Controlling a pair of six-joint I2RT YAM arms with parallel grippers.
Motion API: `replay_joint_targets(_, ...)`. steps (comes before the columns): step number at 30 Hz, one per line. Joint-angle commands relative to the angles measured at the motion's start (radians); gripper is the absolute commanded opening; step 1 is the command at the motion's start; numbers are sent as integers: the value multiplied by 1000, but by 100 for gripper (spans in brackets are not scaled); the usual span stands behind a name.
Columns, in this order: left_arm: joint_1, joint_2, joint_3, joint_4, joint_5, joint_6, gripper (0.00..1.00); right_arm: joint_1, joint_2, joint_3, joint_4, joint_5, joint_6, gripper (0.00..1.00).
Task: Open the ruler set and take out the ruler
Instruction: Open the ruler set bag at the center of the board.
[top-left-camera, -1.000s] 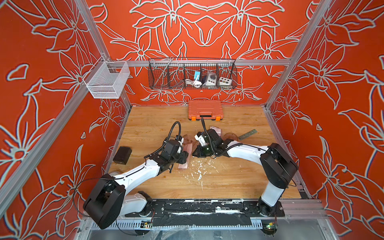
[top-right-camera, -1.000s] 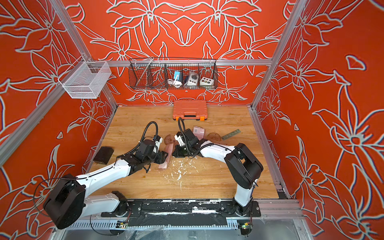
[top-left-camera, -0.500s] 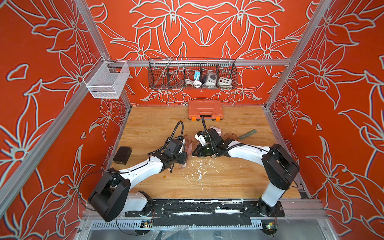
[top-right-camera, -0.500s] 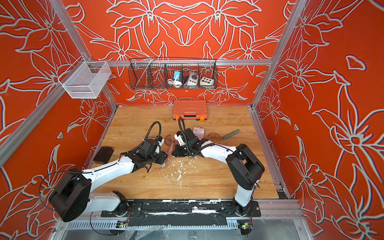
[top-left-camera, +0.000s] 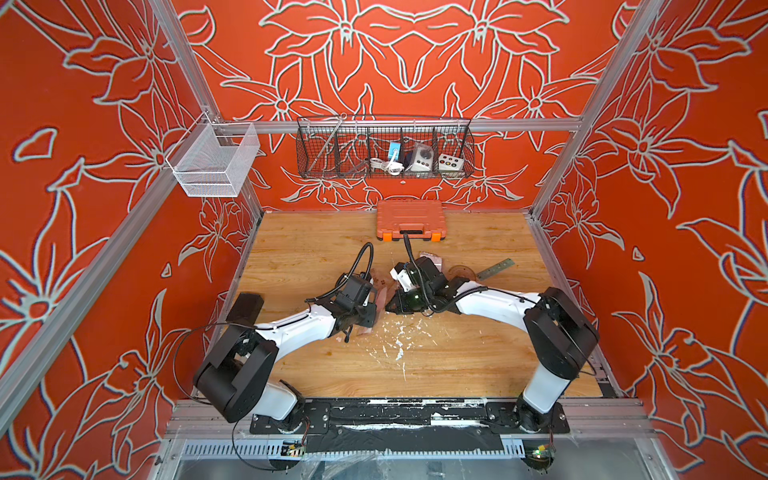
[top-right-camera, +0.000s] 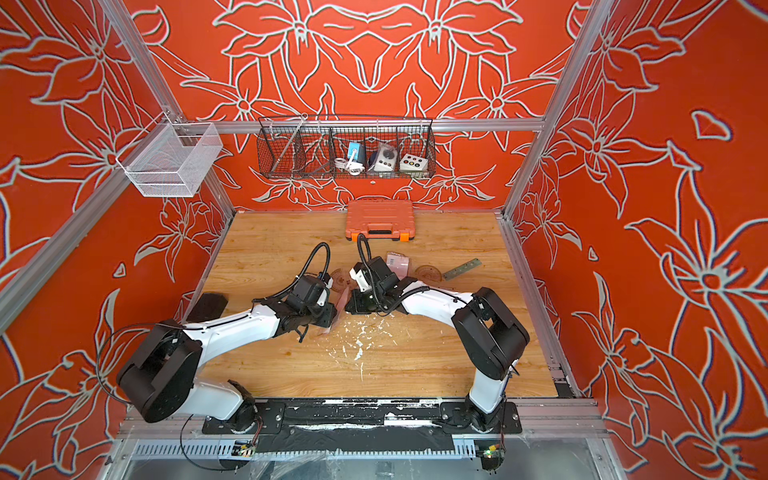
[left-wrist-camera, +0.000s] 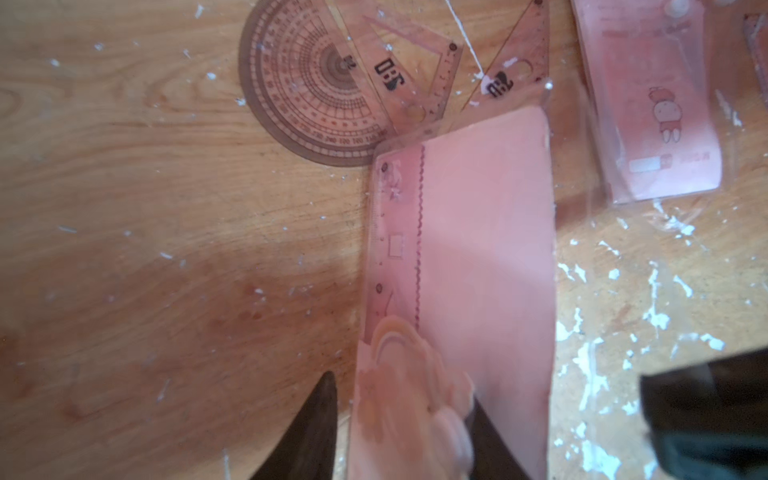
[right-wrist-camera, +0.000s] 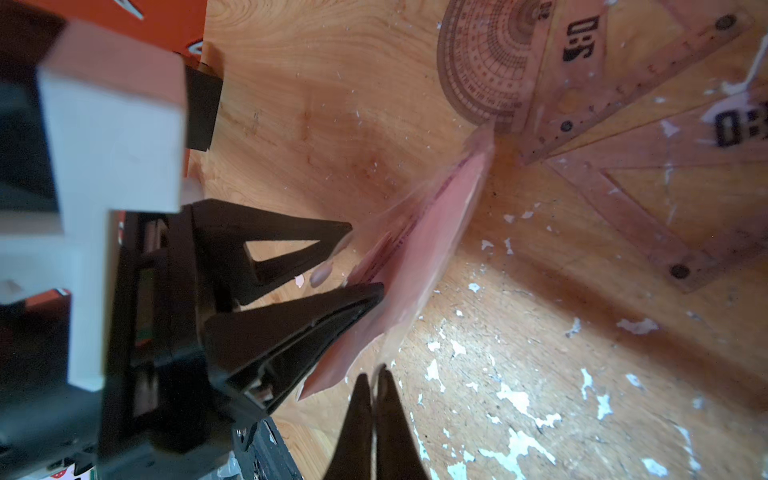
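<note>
Near the middle of the scratched light wooden table (top-left-camera: 457, 365), a flat pink plastic ruler-set pouch (left-wrist-camera: 486, 249) sits between the two arms. It is tilted up on one long side rather than lying flat, and its far end is down by the wood. Inside it, along one long side, a translucent pink straight ruler (left-wrist-camera: 395, 241) with a wavy edge shows through the clear film; a blurred pink cloud-shaped patch covers its near end. The left gripper (right-wrist-camera: 365, 257) is at the pouch's near end with its black fingers (right-wrist-camera: 291, 324) partly apart, one on each side of that end. One of them touches the pouch, but whether the pair actually pinches it cannot be told. The right gripper (right-wrist-camera: 374, 372) reaches in from the right with its fingers pressed together, tips just beside the pouch's near corner and its clear film. Whether any film is caught between them cannot be told. Just beyond the pouch's far end lie a brown-tinted transparent half-round protractor (left-wrist-camera: 303, 91) and two matching transparent set squares (left-wrist-camera: 388, 72), overlapping one another flat on the wood. To their right lies a second pink printed pack in a clear sleeve (left-wrist-camera: 648, 104). Farther right are a brownish round disc (top-left-camera: 461, 272) and a grey metal ruler (top-left-camera: 495, 268). An orange plastic tool case (top-left-camera: 410, 218) rests at the far edge.
</note>
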Motion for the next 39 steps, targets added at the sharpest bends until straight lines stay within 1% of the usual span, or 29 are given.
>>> replay_joint_targets(1,1,26,4,-47,-19,13,22,-7,-13,-5,-4,14,-13,0)
replay_joint_targets(3,1,24,5,-53,-27,16,18,-6,-16,-2,-10,17,-16,0)
replay_joint_targets(4,1,23,5,-59,-31,16,11,-7,-17,-2,-12,18,-16,0)
replay_joint_targets(6,1,24,3,-69,-50,12,6,-9,-20,0,-19,21,-22,0)
replay_joint_targets(7,1,25,3,-75,-57,12,2,-12,-23,0,-24,24,-24,0)
replay_joint_targets(8,1,23,3,-80,-64,11,0,-15,-24,-2,-25,28,-25,0)
replay_joint_targets(13,1,-19,-11,-84,-125,-3,0,-21,-10,-3,-51,46,-63,0)
replay_joint_targets(16,-2,-69,-49,-23,-99,12,0,-21,-2,-36,-15,41,-86,0)
replay_joint_targets(19,-14,-123,-121,102,-43,4,0,-20,16,-75,43,41,-109,0)
replay_joint_targets(21,-37,-144,-153,145,-47,-6,0,-19,47,-77,51,29,-121,0)
replay_joint_targets(24,-68,-149,-194,200,-82,-7,0,-13,92,-82,73,35,-114,0)
replay_joint_targets(27,-78,-142,-214,231,-78,-9,0,-8,126,-72,72,51,-104,0)
replay_joint_targets(30,-91,-138,-211,241,-95,-11,0,-8,147,-56,33,114,-111,0)
replay_joint_targets(33,-97,-106,-175,223,-93,1,0,-7,145,-51,22,122,-114,0)
replay_joint_targets(34,-101,-94,-164,217,-93,6,0,-7,135,-54,23,119,-112,1)
replay_joint_targets(39,-109,-39,-136,209,-93,12,0,-11,19,-60,-28,160,-119,17)
